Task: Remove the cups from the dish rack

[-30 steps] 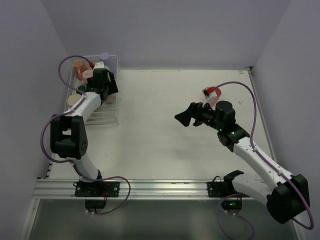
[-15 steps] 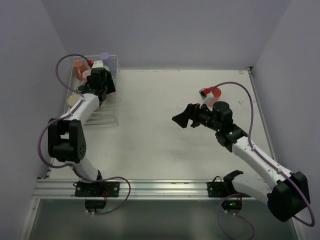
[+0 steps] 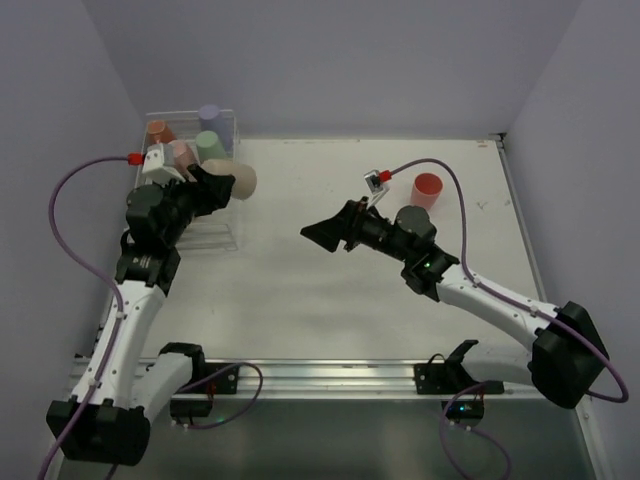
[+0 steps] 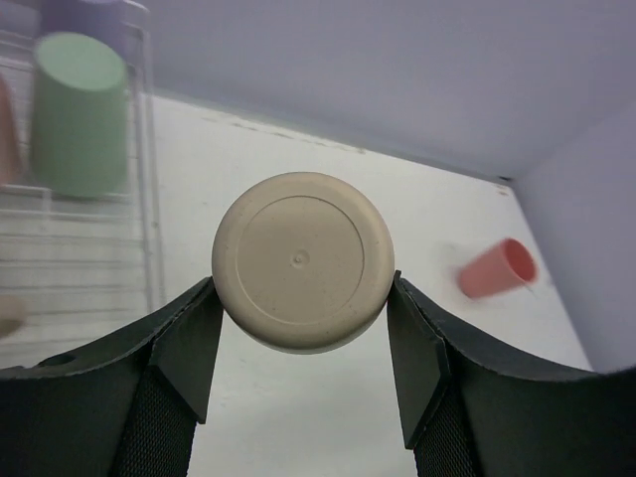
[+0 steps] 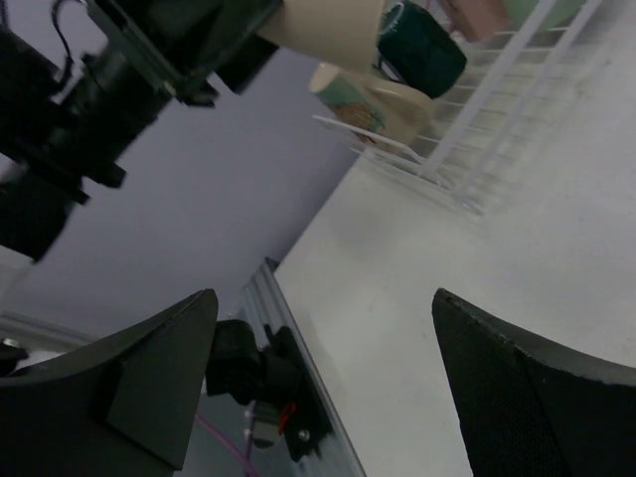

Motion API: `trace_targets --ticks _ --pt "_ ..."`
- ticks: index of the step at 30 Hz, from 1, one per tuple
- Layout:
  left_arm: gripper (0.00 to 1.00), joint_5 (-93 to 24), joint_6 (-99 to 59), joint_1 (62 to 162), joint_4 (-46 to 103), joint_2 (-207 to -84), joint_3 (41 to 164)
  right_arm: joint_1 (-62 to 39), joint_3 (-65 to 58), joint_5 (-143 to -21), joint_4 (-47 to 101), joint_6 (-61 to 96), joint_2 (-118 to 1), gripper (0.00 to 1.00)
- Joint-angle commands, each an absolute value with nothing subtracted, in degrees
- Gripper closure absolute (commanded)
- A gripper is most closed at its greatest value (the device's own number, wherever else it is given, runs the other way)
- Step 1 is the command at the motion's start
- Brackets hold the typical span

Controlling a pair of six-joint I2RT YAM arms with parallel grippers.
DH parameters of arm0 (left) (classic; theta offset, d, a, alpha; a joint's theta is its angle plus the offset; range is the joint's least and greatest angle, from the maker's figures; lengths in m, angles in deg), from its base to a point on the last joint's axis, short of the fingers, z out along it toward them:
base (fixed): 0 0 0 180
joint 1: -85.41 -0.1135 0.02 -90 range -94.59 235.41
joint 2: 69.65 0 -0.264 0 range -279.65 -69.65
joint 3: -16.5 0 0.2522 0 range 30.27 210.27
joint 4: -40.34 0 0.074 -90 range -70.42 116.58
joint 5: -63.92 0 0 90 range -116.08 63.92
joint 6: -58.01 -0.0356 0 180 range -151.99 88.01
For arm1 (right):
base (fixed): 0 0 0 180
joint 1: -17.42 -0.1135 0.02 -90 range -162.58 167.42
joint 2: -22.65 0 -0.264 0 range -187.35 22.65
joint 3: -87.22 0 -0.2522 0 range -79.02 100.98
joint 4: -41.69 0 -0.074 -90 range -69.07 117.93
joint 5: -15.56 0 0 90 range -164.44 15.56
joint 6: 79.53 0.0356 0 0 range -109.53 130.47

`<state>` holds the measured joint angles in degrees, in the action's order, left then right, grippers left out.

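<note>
Lifted off the rack [image 3: 218, 238] since a second ago, the beige cup [image 3: 237, 181] sits clamped in your left gripper [image 4: 301, 298], its mouth pointing to 3 o'clock toward your right gripper [image 3: 322, 232], whose jaws are apart.

Colours and patterns of the cups, dish rack and table
Beige cup [image 4: 303, 261], plain, with a faint ring on its base; pale green cup [image 4: 78, 112]; purple cup [image 3: 209, 114]; orange cup [image 3: 157, 130]; pink cup [image 3: 181, 153]; coral-red cup [image 3: 427, 189]; dark green mug [image 5: 427, 50]; cream mug [image 5: 383, 104] with a blurred greenish print; white wire dish rack [image 5: 497, 109]; off-white table [image 3: 330, 300]
</note>
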<state>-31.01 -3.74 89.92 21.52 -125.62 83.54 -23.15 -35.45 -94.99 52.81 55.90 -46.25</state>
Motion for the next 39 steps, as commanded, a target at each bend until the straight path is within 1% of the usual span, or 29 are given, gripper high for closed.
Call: trace_targets --ticks 1,3,6,10,16,22,24,25,29,30,31,32,34,35,36,37,38,39 --pt "0.62 -49.1 8.2 89.7 28.4 -118.4 77.8 -24.6 -32.6 -94.6 67.7 63.9 -48.0 0.09" --pt "0.62 -53.6 11.6 89.7 31.8 -115.4 75.8 -25.8 -32.6 -94.5 70.7 65.8 -49.0 0.09" --pt "0.62 -59.5 17.7 89.7 36.8 -110.7 72.5 -28.4 -32.2 -92.3 70.6 65.1 -49.5 0.09" --pt "0.62 -63.2 24.4 89.8 41.4 -107.5 68.8 -30.1 -32.6 -92.7 73.9 65.1 -49.9 0.10" --pt "0.63 -67.6 28.9 89.9 45.5 -107.3 65.4 -30.8 -31.5 -94.8 74.9 65.3 -50.8 0.15" --pt "0.63 -70.3 33.0 91.4 50.4 -107.4 63.3 -30.9 -31.1 -94.3 74.9 64.9 -51.1 0.16" --pt "0.63 -70.7 33.3 92.7 51.1 -107.7 63.2 -30.9 -30.9 -94.4 75.8 64.8 -51.3 0.20" --pt "0.63 -70.7 33.4 93.1 51.2 -107.8 63.1 -30.8 -30.8 -94.7 76.3 65.0 -51.5 0.23" --pt "0.60 -70.4 33.8 97.1 52.9 -108.5 62.7 -30.9 -30.9 -95.4 81.2 67.2 -52.6 0.45" --pt "0.59 -69.7 33.5 97.9 53.1 -108.7 62.6 -30.8 -31.5 -95.0 82.1 67.7 -52.6 0.55" --pt "0.58 -69.5 33.1 98.5 53.1 -108.8 62.7 -30.9 -32.0 -94.6 83.1 68.5 -52.5 0.61" --pt "0.56 -69.4 33.0 99.4 53.1 -109.1 62.6 -30.9 -32.5 -93.1 84.9 68.7 -52.1 0.74" --pt "0.50 -69.5 32.8 99.6 53.0 -109.3 62.4 -30.8 -34.2 -91.6 85.7 68.8 -51.3 0.85" --pt "0.41 -69.5 32.5 99.7 53.0 -109.3 62.1 -30.8 -34.5 -91.0 85.5 68.7 -50.7 0.90" --pt "0.34 -69.5 32.2 99.7 53.0 -109.3 61.9 -30.8 -35.3 -89.7 85.4 68.5 -49.6 0.98" --pt "0.26 -69.5 31.7 99.8 52.2 -109.4 62.0 -30.8 -35.9 -89.2 85.1 67.9 -48.9 1.00" --pt "0.12 -69.5 31.0 99.7 51.4 -109.4 62.2 -30.7 -36.1 -88.7 83.8 67.6 -48.2 1.00" --pt "0.07 -69.2 28.4 99.7 49.9 -109.3 63.4 -30.6 -36.5 -87.9 82.4 67.0 -46.5 1.00"
